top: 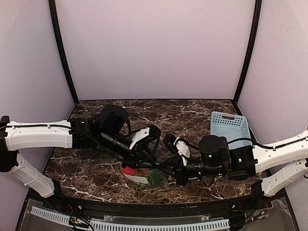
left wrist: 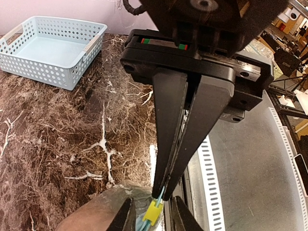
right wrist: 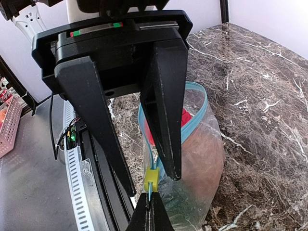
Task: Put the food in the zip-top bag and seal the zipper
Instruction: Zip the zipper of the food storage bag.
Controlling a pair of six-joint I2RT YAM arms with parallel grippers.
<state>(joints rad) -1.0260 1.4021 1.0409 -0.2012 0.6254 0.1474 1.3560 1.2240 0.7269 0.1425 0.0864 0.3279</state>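
Both arms are folded inward over the counter's (top: 192,113) near edge. The right pincer (left wrist: 161,190) is clenched on the zipper (right wrist: 206,102). The left pincer (right wrist: 151,185) is held released astride the yellow slider (right wrist: 152,177). The zip-top bag (right wrist: 204,159), with food (right wrist: 185,118) inside, is stood just beneath both.

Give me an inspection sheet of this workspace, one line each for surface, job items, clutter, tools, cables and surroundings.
Surface: dark brown marble-pattern tabletop, no spills seen.
Job's things: clear crinkly zip-top bag near the front edge, with toy fruits inside, red, green and brown-orange; teal-blue zipper strip gaping, not sealed; small yellow slider at its near end.
Clutter: light-blue perforated plastic basket at the far right, nothing seen in it.
Tools: left tool open, fingers straddling the slider; right tool shut on the zipper strip's end.
Cables: black cables run along both arms.
Surroundings: plain pale walls; white slotted duct along the near edge.
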